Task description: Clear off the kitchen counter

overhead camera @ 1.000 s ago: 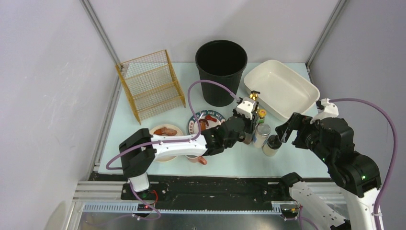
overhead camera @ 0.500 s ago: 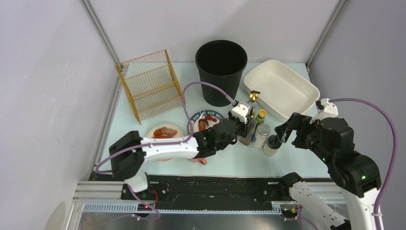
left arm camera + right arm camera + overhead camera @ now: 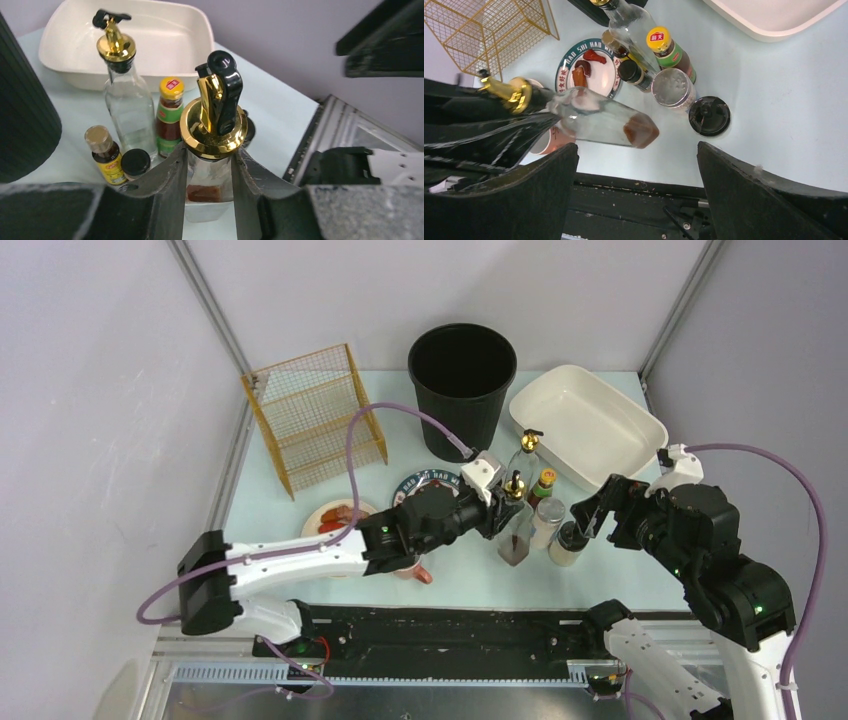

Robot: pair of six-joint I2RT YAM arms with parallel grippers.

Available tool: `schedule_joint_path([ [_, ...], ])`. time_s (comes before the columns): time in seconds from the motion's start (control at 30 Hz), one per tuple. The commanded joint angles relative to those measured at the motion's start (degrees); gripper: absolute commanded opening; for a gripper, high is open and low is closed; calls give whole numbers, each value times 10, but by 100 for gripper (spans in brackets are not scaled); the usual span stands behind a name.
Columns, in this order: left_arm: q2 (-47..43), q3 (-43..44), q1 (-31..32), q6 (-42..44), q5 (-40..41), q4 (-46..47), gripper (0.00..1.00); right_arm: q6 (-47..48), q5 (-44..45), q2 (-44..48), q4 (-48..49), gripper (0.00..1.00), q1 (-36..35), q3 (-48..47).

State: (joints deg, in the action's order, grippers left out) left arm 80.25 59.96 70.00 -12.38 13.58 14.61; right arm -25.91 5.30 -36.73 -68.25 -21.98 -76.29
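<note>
The pale mint-green kitchen counter [image 3: 300, 490] carries a cluster of bottles at centre right. My left gripper [image 3: 505, 504] is shut on the neck of a glass cruet [image 3: 515, 535] with a gold pourer and a little brown sauce, holding it in front of the cluster. In the left wrist view my jaws [image 3: 210, 160] clamp just under its gold cap [image 3: 214, 127]. It shows tilted in the right wrist view [image 3: 594, 117]. My right gripper [image 3: 592, 512] is open and empty above a black-lidded jar [image 3: 566, 543].
A second cruet [image 3: 527, 455], a yellow-capped sauce bottle [image 3: 543, 485] and a silver-lidded jar [image 3: 545, 522] stand together. Behind are a black bin [image 3: 462, 385], a white basin [image 3: 585, 425] and a gold wire rack [image 3: 315, 415]. Two food plates [image 3: 425, 485] [image 3: 335, 517] and a pink cup [image 3: 549, 140] sit front left.
My left arm has risen, lifting the gold-capped cruet beside the bottle cluster. The right arm has not moved.
</note>
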Motion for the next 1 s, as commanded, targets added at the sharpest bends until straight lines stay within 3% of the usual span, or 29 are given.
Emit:
schedule_joint_path([
  [0.0,-83,27,0,14,-51,12,0,1,-7,2,25,93,1,0],
  [0.3,-158,105,-30,38,20,-161,0,12,-28,-6,49,92,1,-12],
  [0.57,-192,157,-124,19,45,-262,0,19,-46,-22,81,91,1,-26],
  [0.77,-204,180,-217,18,45,-280,0,19,-79,-36,100,91,1,-26],
  [0.97,-174,211,-269,53,92,-277,0,25,-94,-54,120,91,1,-26],
])
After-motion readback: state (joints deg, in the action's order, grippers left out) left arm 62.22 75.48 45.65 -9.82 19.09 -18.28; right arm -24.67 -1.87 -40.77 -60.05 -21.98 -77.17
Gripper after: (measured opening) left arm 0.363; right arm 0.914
